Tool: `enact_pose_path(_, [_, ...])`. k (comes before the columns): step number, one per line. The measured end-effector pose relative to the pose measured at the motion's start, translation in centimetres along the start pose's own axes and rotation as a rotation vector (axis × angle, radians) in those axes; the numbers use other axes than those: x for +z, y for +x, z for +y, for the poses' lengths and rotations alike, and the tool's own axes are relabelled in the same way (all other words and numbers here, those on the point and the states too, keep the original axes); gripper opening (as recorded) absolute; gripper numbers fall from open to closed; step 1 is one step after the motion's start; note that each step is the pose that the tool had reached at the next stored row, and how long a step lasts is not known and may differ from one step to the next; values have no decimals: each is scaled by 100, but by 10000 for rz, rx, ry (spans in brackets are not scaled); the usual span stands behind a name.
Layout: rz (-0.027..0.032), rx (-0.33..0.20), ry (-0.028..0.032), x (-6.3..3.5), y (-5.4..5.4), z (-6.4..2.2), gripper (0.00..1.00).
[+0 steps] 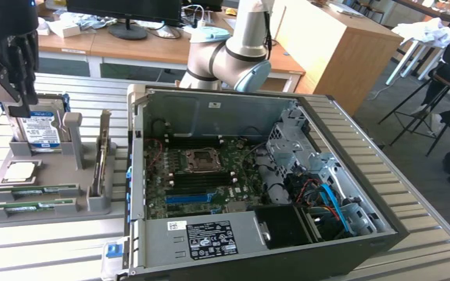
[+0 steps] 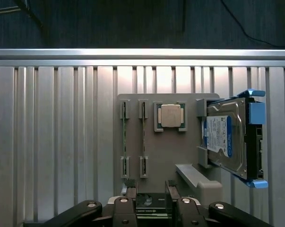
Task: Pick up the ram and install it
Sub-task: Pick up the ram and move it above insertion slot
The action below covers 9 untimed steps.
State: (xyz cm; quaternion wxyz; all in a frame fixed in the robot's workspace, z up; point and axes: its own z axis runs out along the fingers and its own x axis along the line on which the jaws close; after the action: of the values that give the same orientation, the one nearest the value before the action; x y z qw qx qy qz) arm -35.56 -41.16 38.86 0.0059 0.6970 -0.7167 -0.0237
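Observation:
Two green ram sticks lie side by side in the grey holder tray (image 1: 53,213) on the exterior view's left: one ram stick (image 1: 36,189) and the other (image 1: 30,206) just in front of it. From the wrist they are thin edges, one stick (image 2: 125,137) beside the other (image 2: 143,137). My gripper (image 1: 14,104) hangs well above the tray, off to the side of the hard drive. Its jaws stand apart with nothing between them, and the gripper (image 2: 151,191) touches no stick. The motherboard (image 1: 201,175) lies in the opened computer case with black and blue slots (image 1: 190,198).
On the tray also sit a square silver processor (image 2: 170,116) and an upright blue-labelled hard drive (image 2: 227,137), plus grey upright brackets (image 1: 100,170). The case walls (image 1: 209,111) rise around the motherboard. The slatted metal table (image 1: 53,252) carries everything; a person sits at the exterior view's right.

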Motion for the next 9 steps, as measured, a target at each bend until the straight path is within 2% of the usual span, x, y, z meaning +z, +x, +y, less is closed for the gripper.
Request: enact_pose_path(9, [-10, 1, 12, 104, 2, -4, 37])
